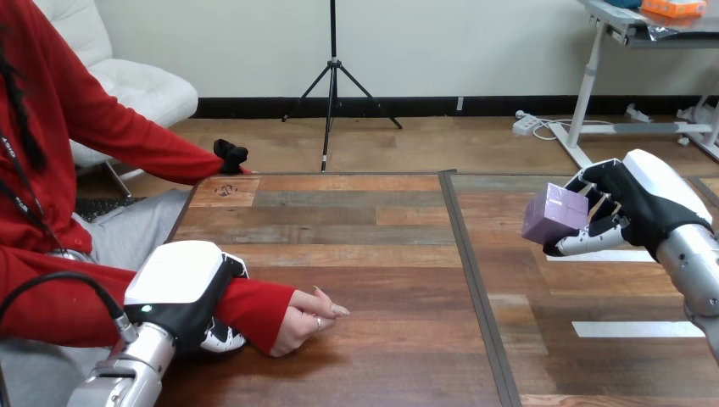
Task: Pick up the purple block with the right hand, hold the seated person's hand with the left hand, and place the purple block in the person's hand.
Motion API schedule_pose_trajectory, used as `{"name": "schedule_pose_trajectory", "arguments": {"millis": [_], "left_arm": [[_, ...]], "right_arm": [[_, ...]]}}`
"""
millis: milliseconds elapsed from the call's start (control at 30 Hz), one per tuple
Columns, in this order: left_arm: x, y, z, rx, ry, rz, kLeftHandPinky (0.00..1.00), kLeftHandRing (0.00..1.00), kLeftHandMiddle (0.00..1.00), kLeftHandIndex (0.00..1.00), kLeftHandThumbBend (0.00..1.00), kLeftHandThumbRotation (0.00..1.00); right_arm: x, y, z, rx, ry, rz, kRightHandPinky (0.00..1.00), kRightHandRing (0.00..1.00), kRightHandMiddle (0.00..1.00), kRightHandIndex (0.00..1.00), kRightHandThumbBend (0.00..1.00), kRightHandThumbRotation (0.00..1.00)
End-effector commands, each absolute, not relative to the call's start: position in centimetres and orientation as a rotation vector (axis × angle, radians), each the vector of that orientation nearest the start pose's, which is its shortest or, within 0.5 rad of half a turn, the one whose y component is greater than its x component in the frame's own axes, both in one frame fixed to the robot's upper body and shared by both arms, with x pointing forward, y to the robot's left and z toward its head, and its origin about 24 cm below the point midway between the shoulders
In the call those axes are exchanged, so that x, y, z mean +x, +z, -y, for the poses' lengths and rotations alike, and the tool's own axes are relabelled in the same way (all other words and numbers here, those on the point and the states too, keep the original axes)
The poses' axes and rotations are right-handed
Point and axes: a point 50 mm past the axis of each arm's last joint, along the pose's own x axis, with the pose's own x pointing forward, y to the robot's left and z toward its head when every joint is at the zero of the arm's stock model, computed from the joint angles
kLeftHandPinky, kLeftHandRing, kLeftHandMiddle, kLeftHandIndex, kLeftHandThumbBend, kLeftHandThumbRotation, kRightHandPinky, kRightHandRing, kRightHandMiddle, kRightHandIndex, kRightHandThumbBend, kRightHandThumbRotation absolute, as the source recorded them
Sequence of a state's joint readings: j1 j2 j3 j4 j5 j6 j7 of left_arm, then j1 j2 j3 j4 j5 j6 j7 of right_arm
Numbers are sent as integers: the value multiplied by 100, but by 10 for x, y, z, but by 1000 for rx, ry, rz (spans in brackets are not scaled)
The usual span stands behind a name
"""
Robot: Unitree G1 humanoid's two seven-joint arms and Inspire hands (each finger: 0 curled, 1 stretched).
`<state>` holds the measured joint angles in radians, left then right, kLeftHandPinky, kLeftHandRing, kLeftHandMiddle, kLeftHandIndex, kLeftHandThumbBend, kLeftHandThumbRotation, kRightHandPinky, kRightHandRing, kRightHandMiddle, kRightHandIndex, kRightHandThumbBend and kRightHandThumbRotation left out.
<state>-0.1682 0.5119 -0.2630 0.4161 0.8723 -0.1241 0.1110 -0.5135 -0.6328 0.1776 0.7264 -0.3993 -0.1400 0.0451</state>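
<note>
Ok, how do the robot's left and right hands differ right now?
The right hand is raised above the table at the right, fingers curled round the purple block; the left hand sits low at the left, fingers curled round the person's wrist in the red sleeve. The right shows its fingers, the left mainly its white back. Both are shut on something.

Silver forearms (127, 375), black robot hands (634, 208), white shells (178, 271)

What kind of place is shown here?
Probably a robot test workspace: a wooden table, a right hand holding a purple block, and a left hand clasping a seated person's wrist.
</note>
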Motion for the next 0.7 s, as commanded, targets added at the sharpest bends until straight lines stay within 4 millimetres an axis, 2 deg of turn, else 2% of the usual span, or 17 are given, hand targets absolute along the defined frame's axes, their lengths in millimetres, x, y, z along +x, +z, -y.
{"name": "schedule_pose_trajectory", "arguments": {"millis": [0,433,667], "left_arm": [[279,5,-209,1437,-315,-77,35,41,44,44,70,3],[281,3,-207,1451,-355,-164,29,34,38,39,67,1],[281,4,-205,1363,-364,-215,27,32,37,36,67,0]], "right_arm": [[343,98,266,-1035,42,-41,33,39,46,52,66,0],[343,100,263,-1034,45,-30,32,39,46,52,66,0],[344,102,260,-1034,49,-21,33,39,47,52,66,0]]}}
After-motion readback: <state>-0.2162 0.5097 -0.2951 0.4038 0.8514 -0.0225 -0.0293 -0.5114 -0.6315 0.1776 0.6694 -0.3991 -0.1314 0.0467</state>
